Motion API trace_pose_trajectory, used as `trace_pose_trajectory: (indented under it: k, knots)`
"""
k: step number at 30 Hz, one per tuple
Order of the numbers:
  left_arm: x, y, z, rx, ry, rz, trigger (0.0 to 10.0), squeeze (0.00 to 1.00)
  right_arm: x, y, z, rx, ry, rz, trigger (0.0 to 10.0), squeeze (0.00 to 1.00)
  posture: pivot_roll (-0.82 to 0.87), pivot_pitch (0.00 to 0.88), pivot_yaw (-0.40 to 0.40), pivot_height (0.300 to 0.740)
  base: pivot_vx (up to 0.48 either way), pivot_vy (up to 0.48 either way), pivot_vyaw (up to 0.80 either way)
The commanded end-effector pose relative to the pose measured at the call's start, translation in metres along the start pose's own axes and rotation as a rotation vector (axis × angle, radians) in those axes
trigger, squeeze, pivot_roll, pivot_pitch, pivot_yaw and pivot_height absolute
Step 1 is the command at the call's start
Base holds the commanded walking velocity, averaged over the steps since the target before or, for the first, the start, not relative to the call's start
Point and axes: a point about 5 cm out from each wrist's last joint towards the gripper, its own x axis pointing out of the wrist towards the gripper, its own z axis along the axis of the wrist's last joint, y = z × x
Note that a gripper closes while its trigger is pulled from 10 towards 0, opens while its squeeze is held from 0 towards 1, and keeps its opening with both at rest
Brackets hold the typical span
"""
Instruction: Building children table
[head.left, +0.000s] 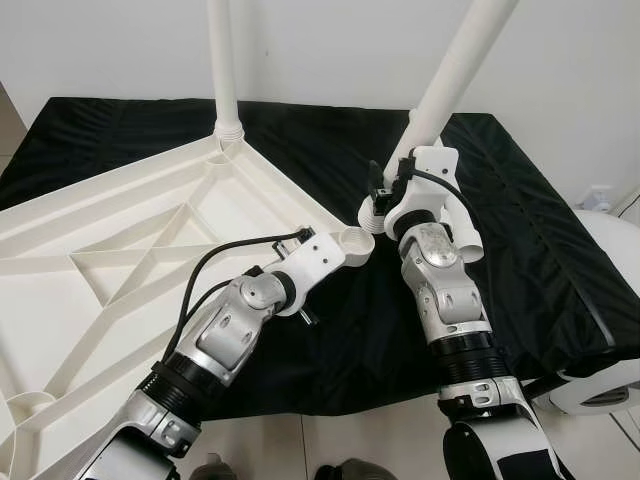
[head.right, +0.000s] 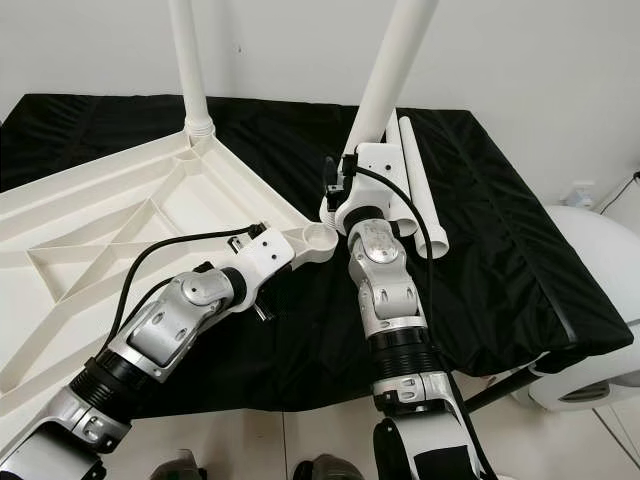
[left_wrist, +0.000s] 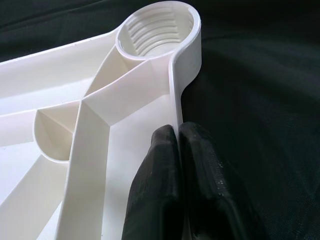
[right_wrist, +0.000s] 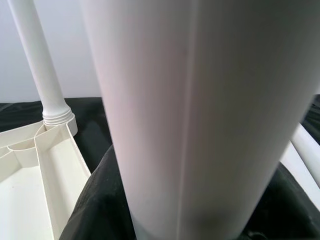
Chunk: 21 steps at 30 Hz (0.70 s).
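A long white plastic table leg (head.left: 455, 75) leaned steeply, its top tilted toward the robot's right and its threaded lower end just above and beside the open threaded corner socket (left_wrist: 156, 29) of the upturned white ribbed plastic tabletop (head.left: 120, 240). The tabletop lay on a counter draped in black cloth (head.left: 540, 230). Another white leg (head.left: 224, 65) stood upright in the far corner, and spare white legs (head.right: 420, 190) lay behind. The right end effector (head.left: 385, 190) gripped the leaning leg near its base; the left end effector (left_wrist: 176, 145) pinched the tabletop's rim near the socket.

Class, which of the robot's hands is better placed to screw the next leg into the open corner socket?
Right: the right hand holds the leg beside the socket; the left hand pinches the tabletop rim.
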Motion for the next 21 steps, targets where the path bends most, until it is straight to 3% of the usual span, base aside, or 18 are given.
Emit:
trace_pose_trajectory:
  k: [1,10,21]
  knots:
    - [-0.001,-0.009,-0.016,0.007,0.068,-0.067,10.0,0.0,0.001,-0.004,0.001,-0.008,0.001,-0.01,10.0,0.0,0.05,0.0,-0.071,0.74,0.0,0.0,0.0]
    - [-0.008,-0.012,-0.024,0.062,0.085,-0.143,10.0,0.0,0.004,-0.007,-0.002,0.029,0.037,0.012,10.0,0.0,0.05,0.0,-0.068,0.74,0.0,0.0,0.0]
    - [-0.015,-0.013,-0.024,0.101,0.074,-0.174,10.0,0.0,0.001,-0.002,-0.014,0.067,0.129,0.217,10.0,0.0,0.05,0.0,-0.074,0.74,0.0,0.0,0.0]
